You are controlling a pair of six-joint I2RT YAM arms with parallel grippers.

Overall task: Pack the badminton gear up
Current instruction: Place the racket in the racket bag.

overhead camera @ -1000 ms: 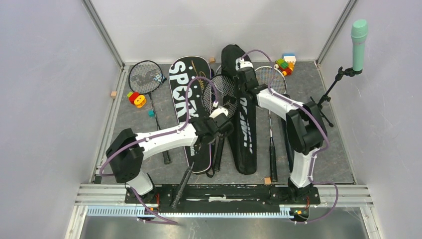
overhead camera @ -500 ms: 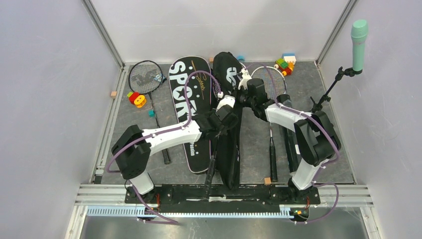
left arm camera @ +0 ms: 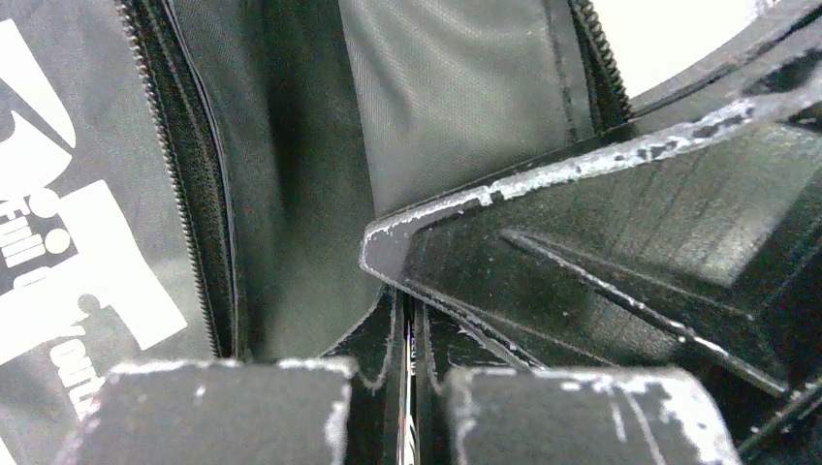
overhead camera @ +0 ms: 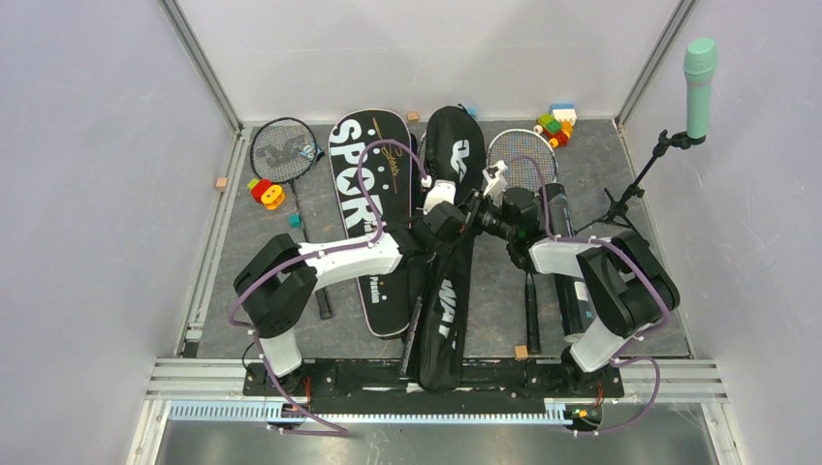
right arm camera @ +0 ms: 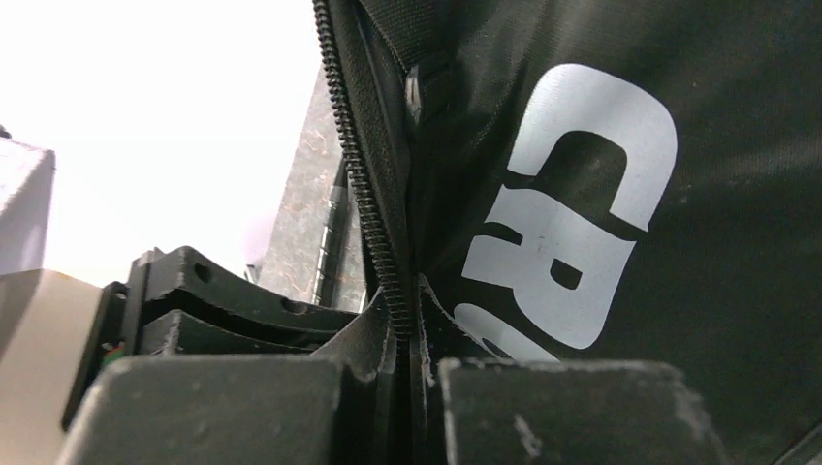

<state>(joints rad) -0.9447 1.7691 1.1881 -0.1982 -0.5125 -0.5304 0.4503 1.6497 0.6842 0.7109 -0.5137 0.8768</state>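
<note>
The black "CROSSWAY" racket bag (overhead camera: 448, 291) lies lengthwise in the middle, its zip open. My right gripper (overhead camera: 488, 215) (right arm camera: 407, 334) is shut on the bag's zipped edge (right arm camera: 373, 223). My left gripper (overhead camera: 454, 219) (left arm camera: 408, 334) is shut on a thin racket shaft (left arm camera: 408, 387). That racket's head is hidden inside the bag and its black handle (overhead camera: 414, 325) sticks out beside it. The "SPORT" bag (overhead camera: 361, 184) lies to the left. One racket (overhead camera: 283, 150) lies far left and another (overhead camera: 523, 155) on the right. A long black tube (overhead camera: 572, 281) lies by the right arm.
A mint-green microphone (overhead camera: 700, 73) on a black stand is at the far right. Coloured toy blocks sit at the back right (overhead camera: 554, 124) and at the left (overhead camera: 264, 192). Small wooden blocks dot the mat. Metal frame rails border the mat.
My right gripper has pulled back from the bag's far end to its middle. The bag has slid towards the near edge. The racket head that lay beside it is now inside.
</note>
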